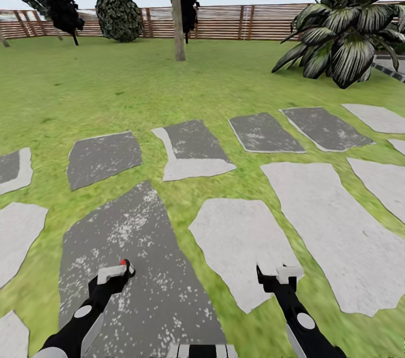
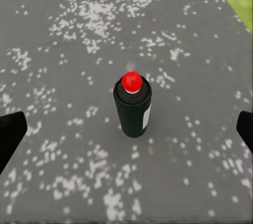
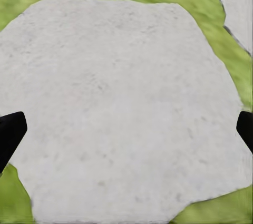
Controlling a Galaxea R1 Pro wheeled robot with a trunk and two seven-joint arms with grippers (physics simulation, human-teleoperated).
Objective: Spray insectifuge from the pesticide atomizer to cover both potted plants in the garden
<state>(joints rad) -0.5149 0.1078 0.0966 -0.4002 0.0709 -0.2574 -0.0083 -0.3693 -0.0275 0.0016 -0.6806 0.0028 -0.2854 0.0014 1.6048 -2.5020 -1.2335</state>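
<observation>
The left gripper [image 2: 126, 129] is spread wide, empty, above the pesticide atomizer [image 2: 133, 105]: dark green, white-labelled, red-tipped, upright on a speckled dark stepping stone [image 1: 135, 268]. The right gripper [image 3: 126, 129] is likewise open. Farther off, a fence [image 1: 225, 21] is seen.

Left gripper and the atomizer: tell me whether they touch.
Apart. In the left wrist view the pesticide atomizer stands upright on the dark stepping stone, with bare stone between it and both fingers.

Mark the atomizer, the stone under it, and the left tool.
pesticide atomizer [image 2: 133, 112]: left wrist view, dark bottle body.
dark stepping stone [image 1: 140, 268]: head view, speckled bare top.
left tool [image 1: 117, 272]: head view, between the fingertips.
</observation>
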